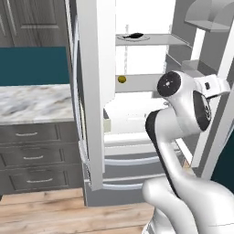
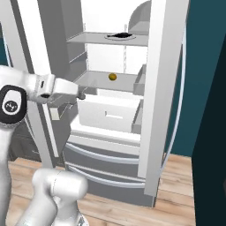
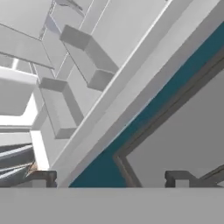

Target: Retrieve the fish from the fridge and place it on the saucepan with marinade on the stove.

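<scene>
The fridge (image 1: 96,91) stands with both doors open, showing its white inside. The fish (image 1: 135,35) is a small dark shape lying on a pale plate on the upper shelf (image 2: 119,35). My gripper (image 2: 80,95) hangs at the height of the shelf below, in front of the fridge. In the hand view the gripper (image 3: 111,179) is open, its fingertips (image 3: 43,177) wide apart with nothing between them, and faces the inner bins (image 3: 87,57) of a fridge door. The saucepan and the stove are out of view.
A small round yellowish item (image 1: 121,79) sits on the middle shelf (image 2: 113,76). A white crisper drawer (image 2: 110,112) and two outer drawers (image 1: 132,160) lie below. A marble counter (image 1: 36,103) over grey drawers is at left. A teal wall (image 2: 203,66) is at right.
</scene>
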